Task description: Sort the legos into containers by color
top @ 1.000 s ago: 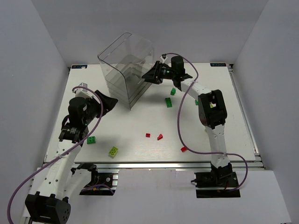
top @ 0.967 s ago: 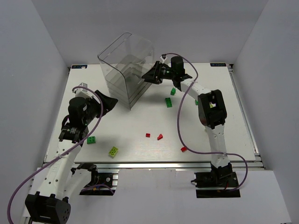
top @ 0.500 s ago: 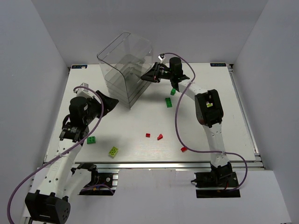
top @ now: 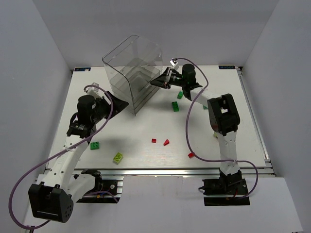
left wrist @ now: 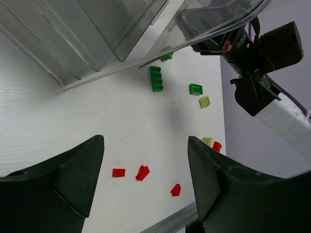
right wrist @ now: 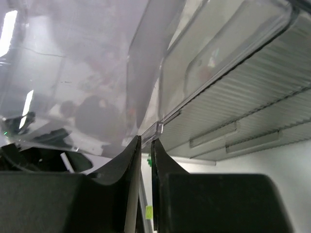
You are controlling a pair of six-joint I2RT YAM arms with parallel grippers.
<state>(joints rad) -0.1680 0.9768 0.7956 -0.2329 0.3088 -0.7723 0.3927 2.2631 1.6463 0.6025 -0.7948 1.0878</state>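
The clear plastic box (top: 130, 73) with stacked drawers stands at the back left. My right gripper (top: 155, 82) is shut on the thin clear edge of the box, jaws almost touching. My left gripper (top: 118, 104) is open and empty, just left of the box's front corner. Loose on the table: a green brick (top: 95, 145), a yellow-green brick (top: 118, 157), red pieces (top: 153, 141) (top: 166, 142) (top: 190, 155), and green bricks (top: 175, 106) (top: 180, 95). The left wrist view shows a green brick (left wrist: 156, 78) and red pieces (left wrist: 142, 172).
The left wrist view also shows a small green piece (left wrist: 196, 89), yellow-green pieces (left wrist: 204, 102) (left wrist: 208, 141) and a red piece (left wrist: 217, 146) near the right arm (left wrist: 262, 53). The table's front edge (top: 160, 169) runs below the bricks. Purple cables loop off both arms.
My left arm has swung up and right, closer to the box. My right gripper has shifted slightly right, still on the box's clear edge, and the box has shifted a little with it.
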